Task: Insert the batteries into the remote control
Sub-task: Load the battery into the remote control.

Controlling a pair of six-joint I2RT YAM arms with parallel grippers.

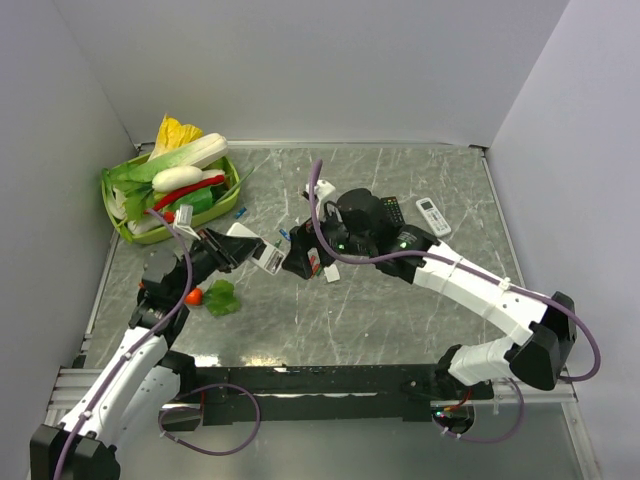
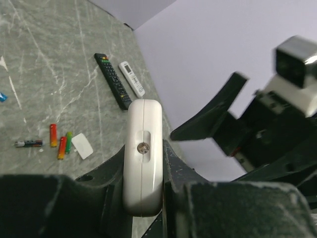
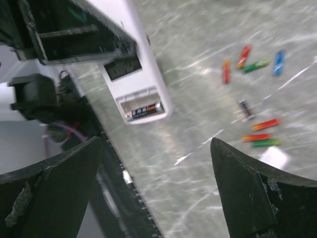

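My left gripper (image 2: 143,151) is shut on the small white remote control (image 2: 142,158) and holds it edge-on above the table; it also shows in the top view (image 1: 264,256). In the right wrist view the remote's (image 3: 141,94) back compartment is open, with one black battery (image 3: 143,110) lying in it. My right gripper (image 3: 156,141) is open and empty, hovering just beside the remote's open end (image 1: 300,258). Several loose batteries lie on the table: red (image 3: 243,56), green (image 3: 256,65), blue (image 3: 279,61), and another group (image 2: 62,146). A small white cover (image 2: 82,146) lies next to them.
A long black remote (image 2: 113,80) and an all-white remote (image 2: 132,78) lie at the back right. A green basket (image 1: 232,192) of toy vegetables stands at the back left. A red tomato (image 1: 194,296) and a green leaf (image 1: 222,297) lie beside my left arm.
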